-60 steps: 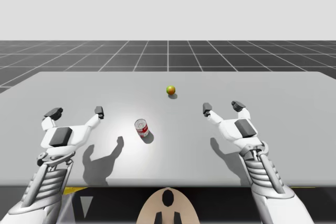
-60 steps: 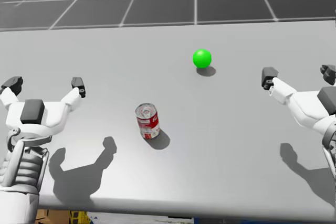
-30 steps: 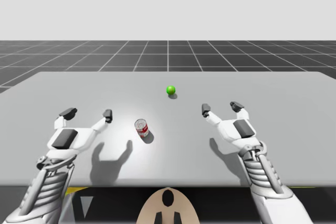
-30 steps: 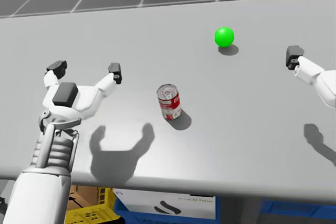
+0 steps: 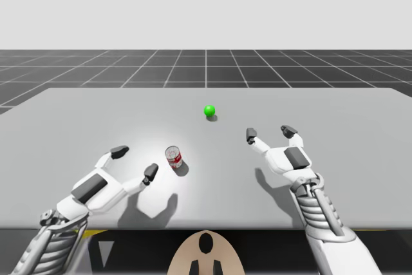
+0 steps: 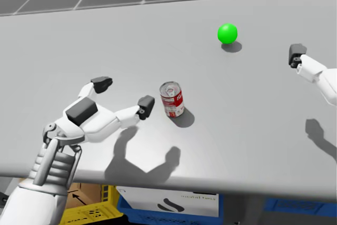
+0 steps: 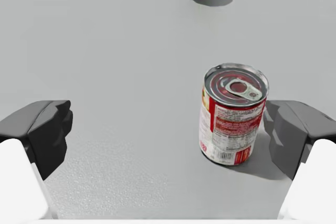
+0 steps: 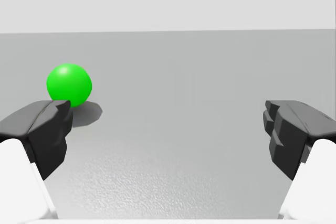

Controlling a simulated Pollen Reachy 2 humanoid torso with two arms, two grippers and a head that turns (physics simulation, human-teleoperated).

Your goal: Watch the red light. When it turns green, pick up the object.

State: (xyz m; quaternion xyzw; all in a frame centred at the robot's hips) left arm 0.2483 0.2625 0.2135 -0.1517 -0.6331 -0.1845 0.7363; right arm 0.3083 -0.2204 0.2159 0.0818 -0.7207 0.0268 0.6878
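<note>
The small red-and-white can [image 5: 174,157] [image 6: 171,99] [image 7: 232,114] stands upright on the grey desk [image 5: 335,114], left of the middle and towards the near edge. Its lid is sealed with the pull tab flat, so what it holds cannot be seen. The left end effector [image 5: 135,161] [image 6: 124,95] [image 7: 167,132] hangs low beside it with its two dark fingers spread wide and nothing between them. From the left wrist, the can sits just ahead of that gap, close beside one finger and well apart from the other, and the head view shows a sliver of desk between that finger and the can. Farther back and to the right, the ball-shaped light [image 5: 209,111] [image 6: 227,33] [image 8: 69,84] glows green. The right end effector [image 5: 270,133] [image 8: 168,129] hovers to the right of the can, nearer than the light, fingers parted and gripping nothing. Below the desk's near edge, a white box [image 6: 168,204] sits over a blue crate [image 6: 158,218], beside a yellow crate [image 6: 100,212].
</note>
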